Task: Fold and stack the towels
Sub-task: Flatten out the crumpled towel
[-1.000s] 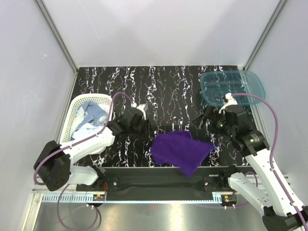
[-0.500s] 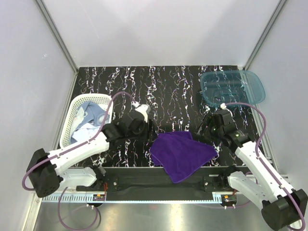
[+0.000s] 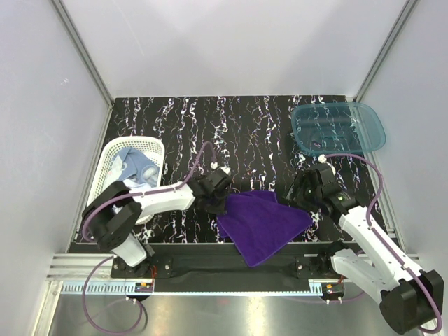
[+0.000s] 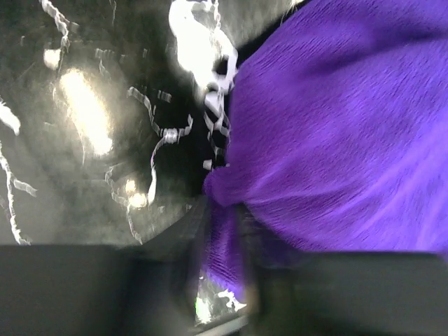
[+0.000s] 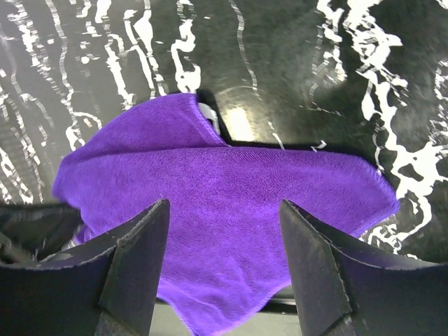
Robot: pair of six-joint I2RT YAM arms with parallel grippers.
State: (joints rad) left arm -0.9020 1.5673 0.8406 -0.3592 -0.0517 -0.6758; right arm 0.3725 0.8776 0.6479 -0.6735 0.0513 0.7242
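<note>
Between the fingers of my left gripper [image 4: 224,280] a corner of the purple towel [image 3: 262,220] is pinched, while my right gripper [image 5: 224,204] hangs partly open and empty over the towel's right side. It lies rumpled on the table [image 3: 245,133] at the near edge, so I judge I'm spreading it, and the right must grab next.

My two dark fingers [image 5: 136,259] stand well apart at the bottom of my view, and the purple towel [image 5: 231,196] shows between them. It lies rumpled on the black, white-veined worktop [image 5: 294,63], with one flap doubled over at its far left and one corner pointing right.
</note>
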